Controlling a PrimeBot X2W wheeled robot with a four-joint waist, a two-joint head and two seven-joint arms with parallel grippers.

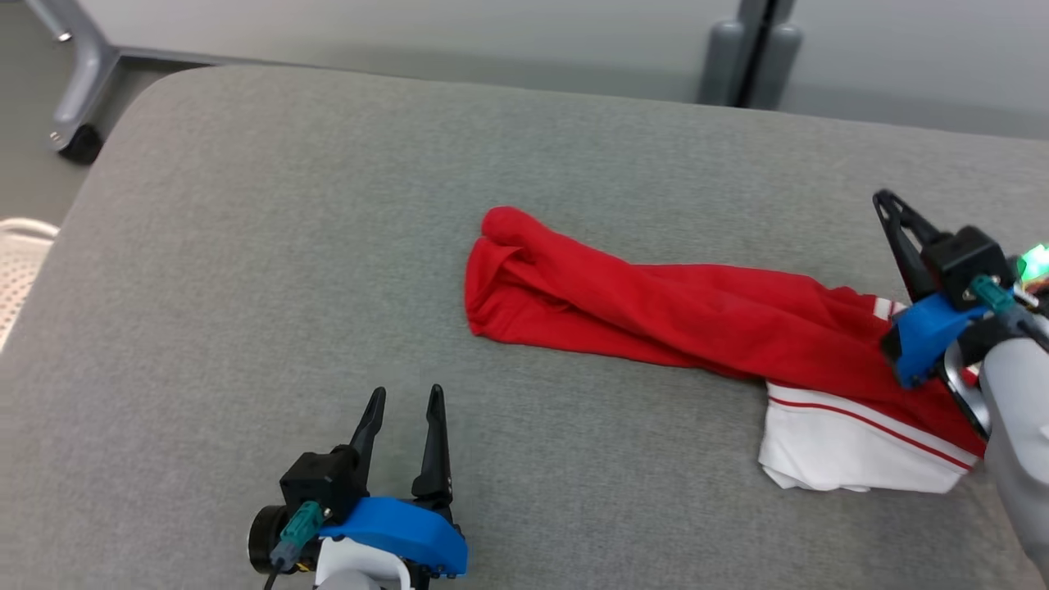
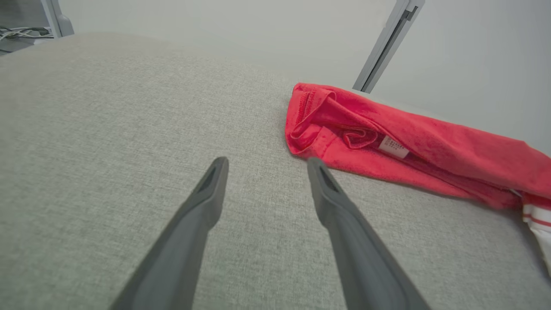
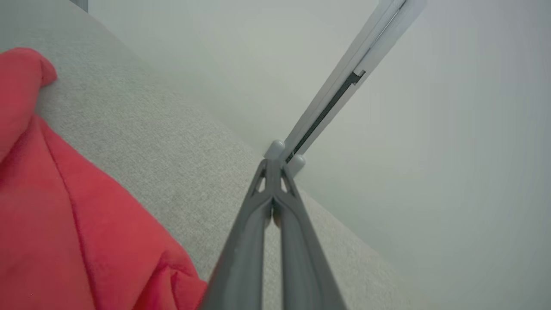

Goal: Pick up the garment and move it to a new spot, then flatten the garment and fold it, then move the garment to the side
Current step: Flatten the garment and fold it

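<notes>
Grey cushion [image 1: 328,287], red garment [image 1: 656,311] lengthwise L–R, white end [image 1: 844,451] right

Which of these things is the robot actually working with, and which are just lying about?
Part of the job: red and white garment; grey padded surface it lies on; left gripper, open; right gripper, shut and empty.
Just there: white basket at the left edge; wheeled frame leg; grey post behind.

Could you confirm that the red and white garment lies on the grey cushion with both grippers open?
Not quite: the right gripper is shut, as the right wrist view shows; the left gripper is open, and the garment lies on the cushion.
</notes>
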